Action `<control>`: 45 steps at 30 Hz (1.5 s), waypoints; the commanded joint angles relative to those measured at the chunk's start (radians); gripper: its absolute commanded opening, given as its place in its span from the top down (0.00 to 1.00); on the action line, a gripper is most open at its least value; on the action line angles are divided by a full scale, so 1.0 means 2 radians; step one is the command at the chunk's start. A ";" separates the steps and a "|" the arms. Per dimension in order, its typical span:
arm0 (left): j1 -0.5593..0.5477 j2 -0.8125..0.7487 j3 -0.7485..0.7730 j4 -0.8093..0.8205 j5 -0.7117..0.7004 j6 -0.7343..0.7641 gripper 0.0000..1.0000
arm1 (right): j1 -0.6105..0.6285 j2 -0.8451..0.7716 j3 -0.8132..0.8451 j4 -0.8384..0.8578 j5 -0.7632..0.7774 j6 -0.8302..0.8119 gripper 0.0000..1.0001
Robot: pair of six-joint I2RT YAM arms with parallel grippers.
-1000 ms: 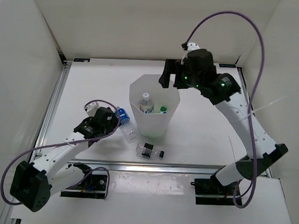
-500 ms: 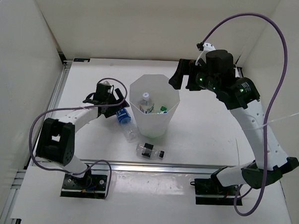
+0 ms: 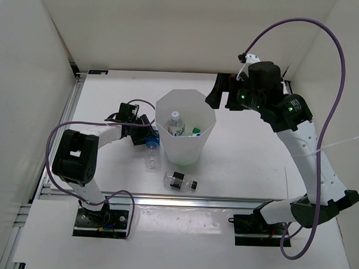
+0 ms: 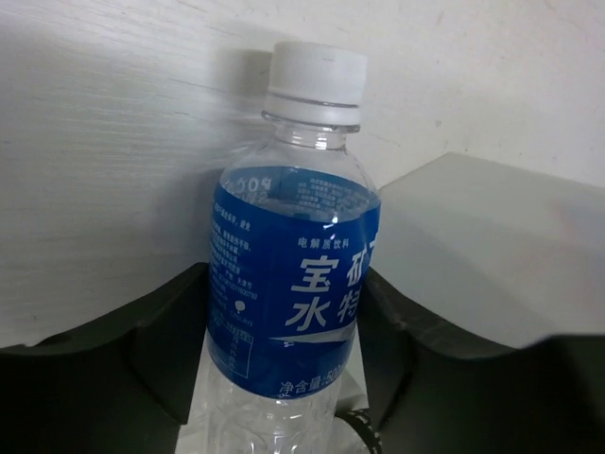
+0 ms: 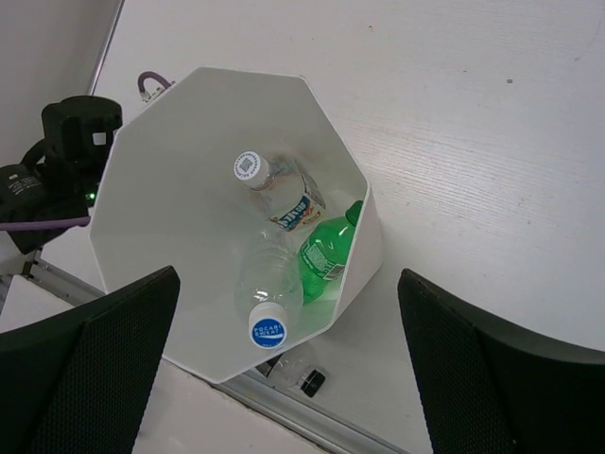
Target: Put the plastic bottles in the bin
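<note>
A clear blue-labelled bottle lies on the table just left of the bin. My left gripper is shut on it, and its dark fingers press both sides of the blue label. The tall white bin holds three bottles: one with a white-red-blue label, a green one and a plain clear one. A black-labelled bottle lies on the table in front of the bin. My right gripper hangs open and empty above the bin's far right side.
White walls enclose the table on the left, back and right. An aluminium rail runs along the near edge. The right arm's purple cable loops high above the back. The left arm's elbow rests near the left edge.
My left arm swung from the front toward the bin's left side, and its gripper closed on the blue-labelled bottle. My right gripper drew back to the right, off the bin's rim.
</note>
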 commanded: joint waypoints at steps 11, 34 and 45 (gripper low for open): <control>0.080 -0.289 0.010 -0.110 -0.110 0.008 0.69 | -0.013 0.000 0.000 0.004 -0.002 0.009 0.00; -0.198 -0.082 0.422 -0.133 -0.119 0.121 0.59 | -0.069 -0.040 -0.067 0.029 -0.045 0.049 0.00; -0.246 -0.150 0.456 -0.139 -0.233 0.183 0.00 | -0.073 -0.123 -0.173 0.073 -0.014 0.018 0.00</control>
